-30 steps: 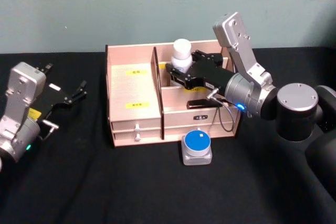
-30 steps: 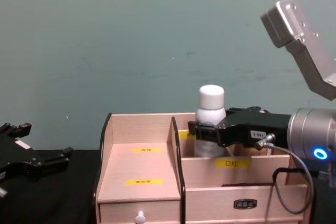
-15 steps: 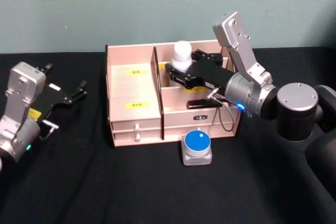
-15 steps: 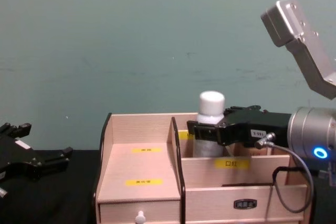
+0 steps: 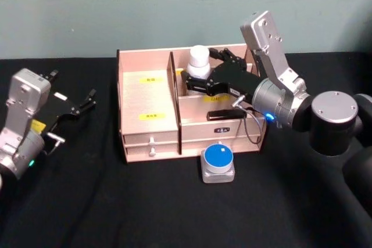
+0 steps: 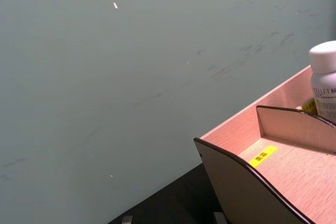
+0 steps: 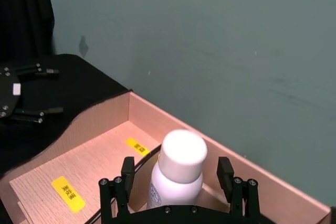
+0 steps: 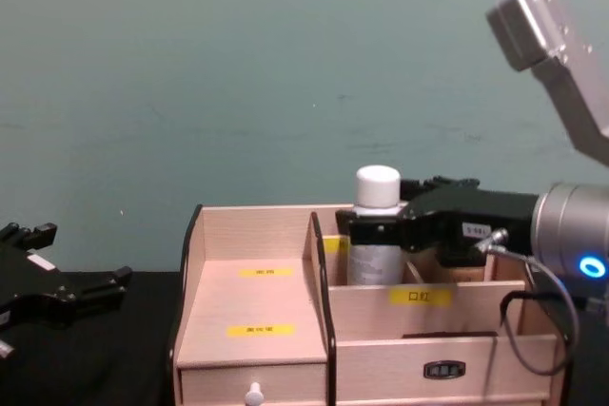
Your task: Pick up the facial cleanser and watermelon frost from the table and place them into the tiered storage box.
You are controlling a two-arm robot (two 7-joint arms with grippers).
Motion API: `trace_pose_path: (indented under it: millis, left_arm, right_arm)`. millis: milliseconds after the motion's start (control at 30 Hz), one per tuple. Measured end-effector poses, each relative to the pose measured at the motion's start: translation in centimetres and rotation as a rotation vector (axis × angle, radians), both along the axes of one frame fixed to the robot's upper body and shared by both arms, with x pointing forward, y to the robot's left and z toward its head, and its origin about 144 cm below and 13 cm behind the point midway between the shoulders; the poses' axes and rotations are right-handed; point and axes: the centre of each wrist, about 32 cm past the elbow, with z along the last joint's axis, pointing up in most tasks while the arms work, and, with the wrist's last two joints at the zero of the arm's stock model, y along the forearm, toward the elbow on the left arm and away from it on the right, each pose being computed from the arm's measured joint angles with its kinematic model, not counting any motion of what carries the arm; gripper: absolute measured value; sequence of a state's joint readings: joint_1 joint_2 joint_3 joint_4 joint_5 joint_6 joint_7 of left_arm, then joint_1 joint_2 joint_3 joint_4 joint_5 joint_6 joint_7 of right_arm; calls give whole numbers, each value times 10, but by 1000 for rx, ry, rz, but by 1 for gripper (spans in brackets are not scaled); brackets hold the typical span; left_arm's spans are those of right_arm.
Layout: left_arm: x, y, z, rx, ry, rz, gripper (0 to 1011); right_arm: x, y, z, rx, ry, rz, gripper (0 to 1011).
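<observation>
The facial cleanser [image 5: 199,62], a white bottle with a white cap, stands upright in the back right compartment of the tiered storage box [image 5: 145,94]. My right gripper [image 5: 200,71] is open around the bottle, and in the right wrist view its fingers [image 7: 126,173] stand a little off each side of the facial cleanser [image 7: 177,169]. The watermelon frost [image 5: 218,164], a small grey case with a round blue top, lies on the table just in front of the box. My left gripper [image 5: 81,104] rests open at the far left.
The box [image 8: 252,301] has a stepped left bay with yellow labels and two small drawers [image 5: 151,146] below. A black cloth [image 5: 116,201] covers the table and a teal wall stands behind. A small dark item [image 5: 224,114] lies in the box's right front tier.
The bottle went down into the back compartment. My right gripper opened off it and the arm drew back slightly to the right. The left arm did not move.
</observation>
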State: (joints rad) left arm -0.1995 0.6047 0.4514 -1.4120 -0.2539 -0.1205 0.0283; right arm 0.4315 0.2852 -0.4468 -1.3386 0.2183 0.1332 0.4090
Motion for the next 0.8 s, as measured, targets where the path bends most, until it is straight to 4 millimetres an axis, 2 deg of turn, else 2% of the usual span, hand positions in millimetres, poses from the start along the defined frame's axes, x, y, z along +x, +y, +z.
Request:
trace_pose_path:
  millis: [233, 367, 500, 533, 600, 667, 800]
  left_arm:
    - [0, 0, 0, 0, 0, 0, 1001]
    - [0, 0, 0, 0, 0, 0, 1001]
    - [0, 0, 0, 0, 0, 0, 1001]
    - [0, 0, 0, 0, 0, 0, 1001]
    - [0, 0, 0, 0, 0, 0, 1001]
    - [0, 0, 0, 0, 0, 0, 1001]
    - [0, 0, 0, 0, 0, 0, 1001]
  right_arm:
    - [-18, -6, 22, -29, -21, -5, 1003]
    - [-42, -10, 37, -54, 7, 4, 1002]
    - [-66, -15, 43, -72, 50, 2, 1003]
    - [-66, -15, 43, -72, 50, 2, 1002]
    - [-90, -20, 44, -91, 91, -19, 1002]
    - [-102, -22, 44, -101, 106, -28, 1003]
    - [-117, -25, 42, -109, 117, -37, 1003]
